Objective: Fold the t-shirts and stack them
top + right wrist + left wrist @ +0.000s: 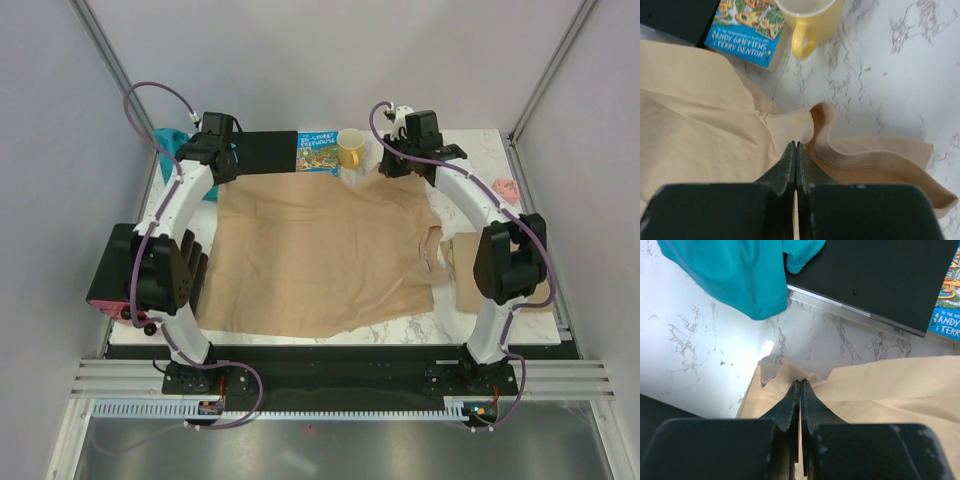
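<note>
Top external view: the spread tan shirt (310, 250) is held up by its far edge over the middle of the marble counter (400, 325). Its far corners are masked by the two arms, so the grips cannot be read from above.

The wrist views fill that in. The left claw (800, 382) is pressed together on the shirt's far-left corner, with cloth puckered at its tips. The right claw (795, 145) is likewise clamped on the far-right part, beside a hem that curls upward.

A second tan shirt (465, 275) lies to the right, largely covered by the right arm's elbow, so its shape is unclear. The teal garment (175, 140) at the far left is half hidden behind the left arm; the left wrist view shows it draped over the edge of the black board (875, 275).

Beyond the shirt stand the picture book (747, 30) and the yellow mug (810, 20), both cropped in the right wrist view.
</note>
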Motion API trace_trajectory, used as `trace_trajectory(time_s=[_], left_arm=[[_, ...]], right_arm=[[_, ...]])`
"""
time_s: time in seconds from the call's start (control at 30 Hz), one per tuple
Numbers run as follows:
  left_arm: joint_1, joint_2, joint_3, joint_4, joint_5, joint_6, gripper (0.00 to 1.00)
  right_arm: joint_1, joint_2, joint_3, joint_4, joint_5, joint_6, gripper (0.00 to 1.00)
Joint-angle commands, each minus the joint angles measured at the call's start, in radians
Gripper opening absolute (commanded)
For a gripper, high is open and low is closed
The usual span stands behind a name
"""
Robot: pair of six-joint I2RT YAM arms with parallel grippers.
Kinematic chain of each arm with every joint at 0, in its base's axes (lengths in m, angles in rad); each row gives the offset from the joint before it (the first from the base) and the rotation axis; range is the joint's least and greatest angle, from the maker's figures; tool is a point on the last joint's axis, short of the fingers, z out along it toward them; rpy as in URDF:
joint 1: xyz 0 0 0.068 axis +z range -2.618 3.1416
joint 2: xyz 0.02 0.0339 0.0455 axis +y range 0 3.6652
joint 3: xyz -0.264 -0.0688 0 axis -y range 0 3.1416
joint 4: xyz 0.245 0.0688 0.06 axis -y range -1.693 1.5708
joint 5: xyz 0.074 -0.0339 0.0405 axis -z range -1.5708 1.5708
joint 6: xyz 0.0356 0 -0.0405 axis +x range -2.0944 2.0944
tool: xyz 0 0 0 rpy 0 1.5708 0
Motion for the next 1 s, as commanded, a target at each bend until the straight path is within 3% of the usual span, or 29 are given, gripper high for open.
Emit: trace_trajectory(time_s=[0.0,0.27,0.57,0.97], left_arm=[[0.002,-0.133,-0.064,0.07,-0.034,0.012,0.02],[0.002,-0.207,-0.165,0.062,-0.054,-0.014,0.02],[0.001,-0.19,-0.198,0.083,-0.063,-0.004,0.02],[0.002,-0.028,-0.107,0.189,-0.193,0.048,0.02]], right_arm=[[0.022,-0.111,-0.072,-0.025,0.088,-0.001,0.0],[0.059,-0.166,-0.149,-0.077,0.126,0.032,0.0],[0.086,-0.243,-0.25,-0.038,0.307,0.057,0.0],[0.013,-0.174,-0.109,-0.007,0.332,0.057,0.0]])
